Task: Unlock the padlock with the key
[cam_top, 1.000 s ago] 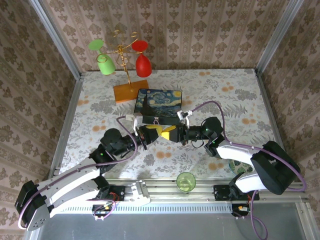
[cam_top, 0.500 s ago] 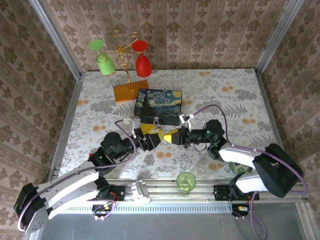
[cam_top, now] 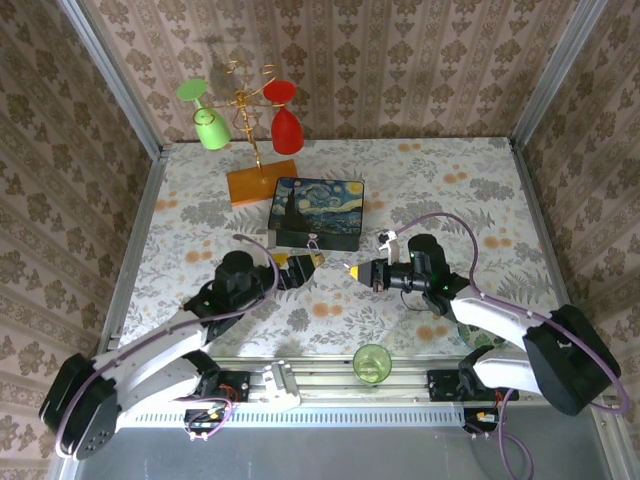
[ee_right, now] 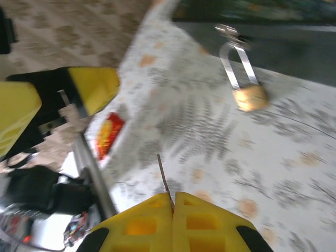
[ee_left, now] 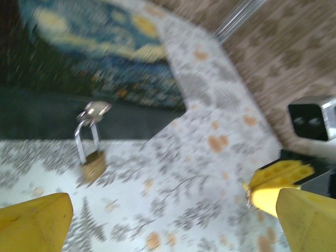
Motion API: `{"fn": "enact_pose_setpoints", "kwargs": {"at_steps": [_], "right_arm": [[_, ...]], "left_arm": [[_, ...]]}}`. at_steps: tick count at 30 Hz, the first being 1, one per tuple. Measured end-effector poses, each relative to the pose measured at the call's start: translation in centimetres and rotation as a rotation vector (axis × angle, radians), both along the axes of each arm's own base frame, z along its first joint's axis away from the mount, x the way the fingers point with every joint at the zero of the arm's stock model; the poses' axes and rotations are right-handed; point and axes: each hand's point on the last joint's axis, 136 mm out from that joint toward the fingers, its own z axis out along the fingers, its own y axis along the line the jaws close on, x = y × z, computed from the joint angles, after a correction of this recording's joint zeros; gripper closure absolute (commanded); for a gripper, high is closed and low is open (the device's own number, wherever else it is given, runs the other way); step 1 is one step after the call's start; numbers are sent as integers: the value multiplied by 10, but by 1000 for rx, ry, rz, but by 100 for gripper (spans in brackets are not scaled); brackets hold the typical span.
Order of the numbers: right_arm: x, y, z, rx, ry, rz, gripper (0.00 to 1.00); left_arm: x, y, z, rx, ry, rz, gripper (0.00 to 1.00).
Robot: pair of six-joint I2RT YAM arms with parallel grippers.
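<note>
Looking from above, the padlock (cam_top: 314, 243) hangs at the front wall of the dark blue painted box (cam_top: 320, 212) on the floral worktop (cam_top: 450, 190). The left fingers (cam_top: 297, 263) stand wide apart and empty just beside it, and the right fingers (cam_top: 353, 270) are pressed together a little further to its right. Nothing steadies the padlock, so I judge that any push on it may simply swing it aside. From the left wrist, the padlock's long axis runs nearly upright in the picture. The silvery shackle is at the top, hooked through the box's clasp (ee_left: 94, 109), and the brass body is at the bottom, pointing toward the arms. The body seems to rest on the worktop, though blur leaves that unsure. I cannot make out the keyhole, so an approach could miss the slot. From the right wrist, the key (ee_right: 164, 176) is clamped between the closed right fingers with only a thin blade showing. The blade points straight away from the fingertips, leaning slightly left, while the padlock lies up and to the right, well apart, so the blade is not aimed at the body. Pinched by so little, the key could twist or slip when it meets the brass. If it arrives off the padlock's axis, it would likely scrape or jam rather than enter.
</note>
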Motion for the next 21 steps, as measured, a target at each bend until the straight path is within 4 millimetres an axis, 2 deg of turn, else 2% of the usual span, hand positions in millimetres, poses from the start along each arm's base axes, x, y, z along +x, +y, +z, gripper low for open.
{"fn": "enact_pose_setpoints", "kwargs": {"at_steps": [3,6,10,12,14,21], "right_arm": [[4,-6,-24,-58,58,-46,100],[8,-10,-35,-87,81,-75,100],[11,-12,-38,-99,80,-93,100],[11,-12,-38,-102,80,-96,100],[11,-13,-39,-106,80,-100,100],[11,-14,-40,-109,82,-100,100]], "left_arm": [[4,-8,-20,65,46,-32,0],[16,-9,-32,91,68,-31,2],[28,-7,-55,139,93,-17,7],[32,-11,-65,165,106,-29,13],[38,-18,-70,172,105,-45,19],[62,-31,-89,172,108,-50,25]]}}
